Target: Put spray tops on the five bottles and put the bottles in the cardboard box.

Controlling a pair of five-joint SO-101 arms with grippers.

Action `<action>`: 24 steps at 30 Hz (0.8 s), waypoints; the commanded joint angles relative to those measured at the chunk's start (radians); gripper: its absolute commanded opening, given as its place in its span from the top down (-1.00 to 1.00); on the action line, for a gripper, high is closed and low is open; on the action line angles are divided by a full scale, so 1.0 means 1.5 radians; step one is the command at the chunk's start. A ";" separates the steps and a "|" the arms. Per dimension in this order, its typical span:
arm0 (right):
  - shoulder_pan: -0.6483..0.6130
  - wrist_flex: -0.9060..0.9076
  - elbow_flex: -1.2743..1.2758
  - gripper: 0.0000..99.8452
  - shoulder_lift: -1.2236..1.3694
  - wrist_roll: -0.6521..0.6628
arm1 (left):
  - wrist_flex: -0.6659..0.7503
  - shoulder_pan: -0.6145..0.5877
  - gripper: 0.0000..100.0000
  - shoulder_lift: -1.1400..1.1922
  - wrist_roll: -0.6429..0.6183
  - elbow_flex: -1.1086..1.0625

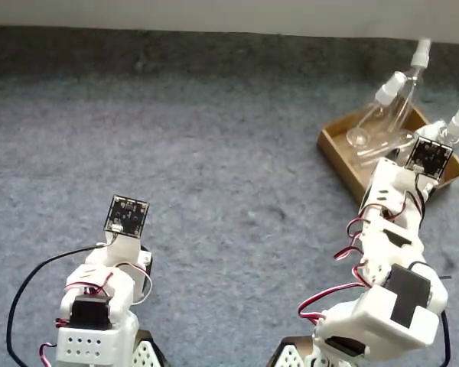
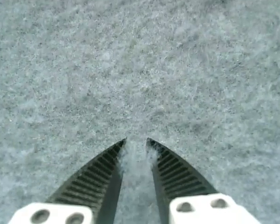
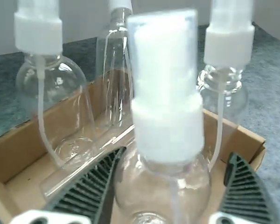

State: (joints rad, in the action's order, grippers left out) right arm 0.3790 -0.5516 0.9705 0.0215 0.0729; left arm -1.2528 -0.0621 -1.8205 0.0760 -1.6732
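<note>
Count from the right wrist view: five clear bottles, four standing with white spray tops and one lying down, and one cardboard box (image 3: pixel 18 154). The right gripper (image 3: pixel 176 153) has its jaws spread wide on either side of the nearest bottle (image 3: pixel 163 191). A gap shows beside one finger, so the bottle is not pinched, and its base is out of frame. Its spray top (image 3: pixel 165 93) rises between the fingers and hides part of the row beyond. Past the fingertips, bottle A (image 3: pixel 60 98), bottle B (image 3: pixel 114 70) and bottle C (image 3: pixel 224 98) stand inside the box walls. In the high view the right arm's wrist covers the near part of the box (image 1: pixel 338 157), with white tops showing beyond it. The left gripper (image 2: pixel 136 140) is well apart from the box, its fingers nearly together with a thin slit between the tips. It points down at the grey felt table (image 2: pixel 130 56).
</note>
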 commanded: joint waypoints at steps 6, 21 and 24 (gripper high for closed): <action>-0.006 0.115 -0.007 0.41 -0.092 0.007 | -0.001 -0.003 0.93 -0.006 0.002 -0.014; -0.012 0.495 -0.012 0.41 -0.416 0.007 | 0.003 -0.003 0.92 -0.007 0.002 -0.011; -0.013 0.593 -0.014 0.41 -0.492 0.008 | -0.001 -0.006 0.92 -0.007 0.002 -0.002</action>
State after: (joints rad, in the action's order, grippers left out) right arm 0.3805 0.2094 0.9720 -0.5831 0.0729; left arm -1.2528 -0.0621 -1.8205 0.0760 -1.6732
